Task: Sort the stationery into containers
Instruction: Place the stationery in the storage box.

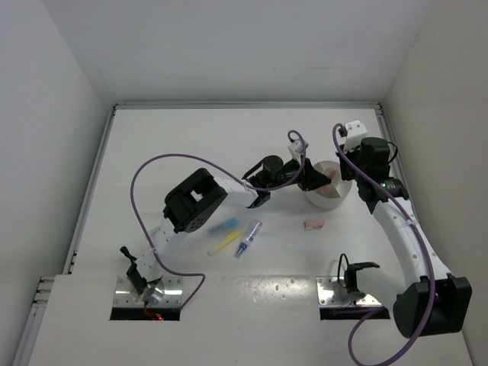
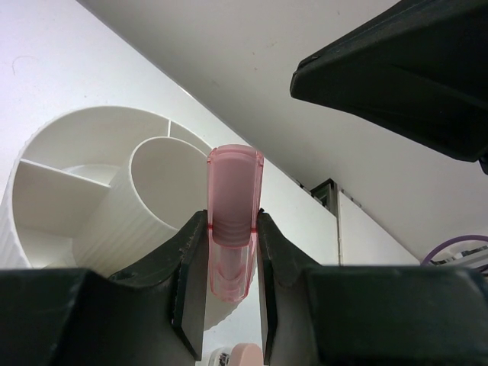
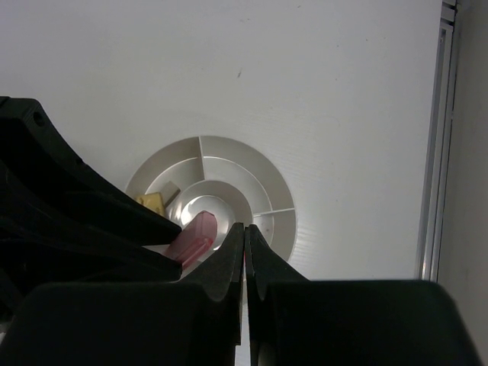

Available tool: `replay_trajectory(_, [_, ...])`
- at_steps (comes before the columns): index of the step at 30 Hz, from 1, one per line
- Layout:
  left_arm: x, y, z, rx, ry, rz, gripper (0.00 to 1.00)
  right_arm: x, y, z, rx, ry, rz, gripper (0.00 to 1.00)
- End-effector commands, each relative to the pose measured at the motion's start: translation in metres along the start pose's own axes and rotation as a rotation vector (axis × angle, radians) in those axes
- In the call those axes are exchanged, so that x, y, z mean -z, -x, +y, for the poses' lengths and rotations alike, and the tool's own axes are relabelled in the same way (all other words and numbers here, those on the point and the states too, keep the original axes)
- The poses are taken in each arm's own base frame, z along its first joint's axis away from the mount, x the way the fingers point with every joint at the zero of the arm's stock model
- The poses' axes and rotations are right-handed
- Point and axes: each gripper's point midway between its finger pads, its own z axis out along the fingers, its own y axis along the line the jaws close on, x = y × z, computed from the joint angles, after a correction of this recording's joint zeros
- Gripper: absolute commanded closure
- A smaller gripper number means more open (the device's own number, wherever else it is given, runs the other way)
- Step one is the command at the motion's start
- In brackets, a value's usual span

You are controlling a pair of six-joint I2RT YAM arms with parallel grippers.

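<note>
My left gripper [image 1: 314, 180] is shut on a pink translucent highlighter [image 2: 233, 200], held slanted over the middle of the round white divided bowl [image 1: 328, 200]. In the left wrist view my left gripper [image 2: 229, 229] clamps the highlighter's lower half, with the bowl [image 2: 69, 191] to its left. My right gripper [image 3: 244, 235] is shut with nothing visible in it, hovering above the bowl [image 3: 252, 164]; the highlighter's end [image 3: 192, 236] points at the bowl's centre cup. A yellowish block [image 3: 151, 201] lies in an outer compartment. My right gripper also shows in the top view [image 1: 349, 174].
On the table left of the bowl lie a blue pen [image 1: 222, 227], a yellow pen [image 1: 223, 243] and a purple-blue pen [image 1: 248, 239]. A pink eraser block [image 1: 313, 224] lies just in front of the bowl. Two square metal plates [image 1: 332, 292] sit by the arm bases.
</note>
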Motion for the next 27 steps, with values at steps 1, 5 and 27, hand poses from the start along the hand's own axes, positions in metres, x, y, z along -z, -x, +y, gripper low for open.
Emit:
replay_trajectory(1, [-0.0056,0.0045,0.0006,-0.049,-0.003,-0.03,0.8,0.0018,0.0156,-0.0067,0.002,-0.021,-0.046,1.0])
replay_trajectory(5, [-0.0056,0.0045,0.001,-0.059,-0.003,-0.03,0.8,0.0018,0.0156,-0.0067,0.002,-0.021,-0.046,1.0])
replay_trajectory(27, [0.0038,0.0007,0.0018,-0.073,0.011,-0.028,0.64,0.0039,0.018,-0.0056,0.002,-0.014,-0.057,1.0])
